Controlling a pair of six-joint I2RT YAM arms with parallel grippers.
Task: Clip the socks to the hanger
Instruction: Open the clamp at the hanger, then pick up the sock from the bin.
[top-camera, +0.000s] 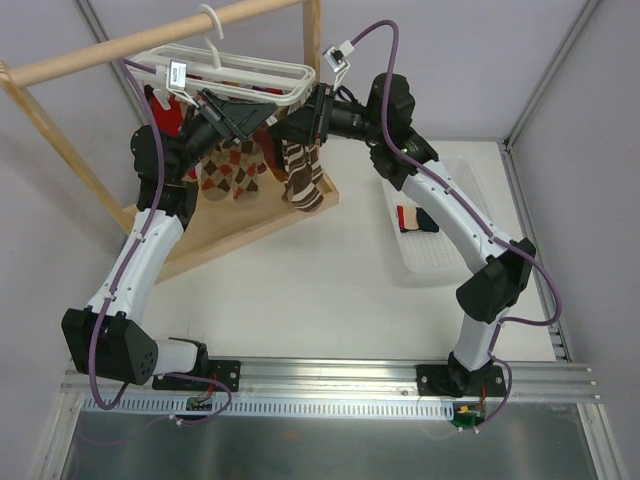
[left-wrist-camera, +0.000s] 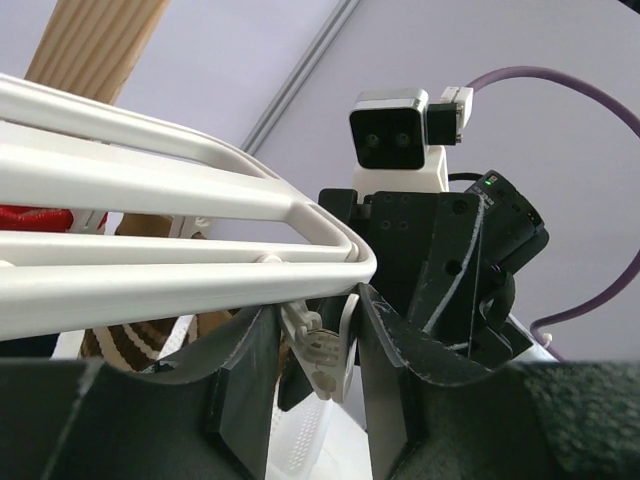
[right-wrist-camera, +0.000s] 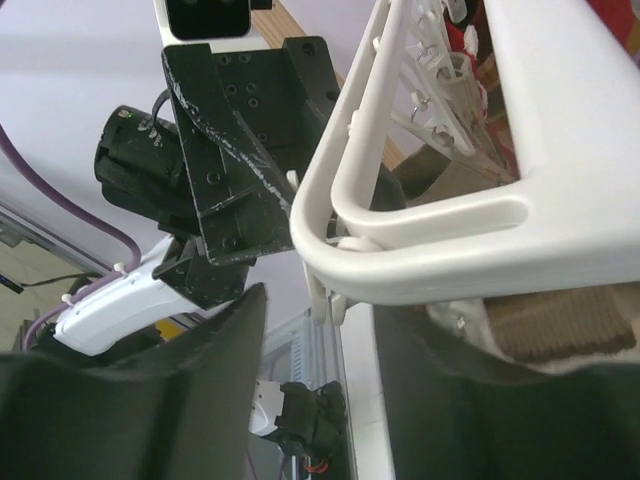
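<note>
**Hanger (top-camera: 270, 72) corner, two grippers attending**

Position: one white hanger on wooden rail (top-camera: 150, 45), at 11 o'clock on table (top-camera: 330, 290). Left gripper (left-wrist-camera: 315, 385) sits just under the hanger's corner, at its 6 o'clock. One dangling clip (left-wrist-camera: 318, 352) hangs between the jaws, which stand close on either side. Whether they pinch it cannot be told. Right gripper (right-wrist-camera: 320, 400) faces the left one from 3 o'clock, released, jaws apart, with the same corner at 12 o'clock above the gap.

Count, hung:
- one hung red sock (top-camera: 165, 112) at the frame's 9 o'clock end
- one striped sock (top-camera: 302, 175) at the 3 o'clock end
- argyle fabric (top-camera: 232, 168) between them, number unclear

Count, mesh basket (top-camera: 420, 262) at the table's 3 o'clock:
- one loose red sock (top-camera: 405, 217)
- one navy sock (top-camera: 428, 221) just beside it
</note>
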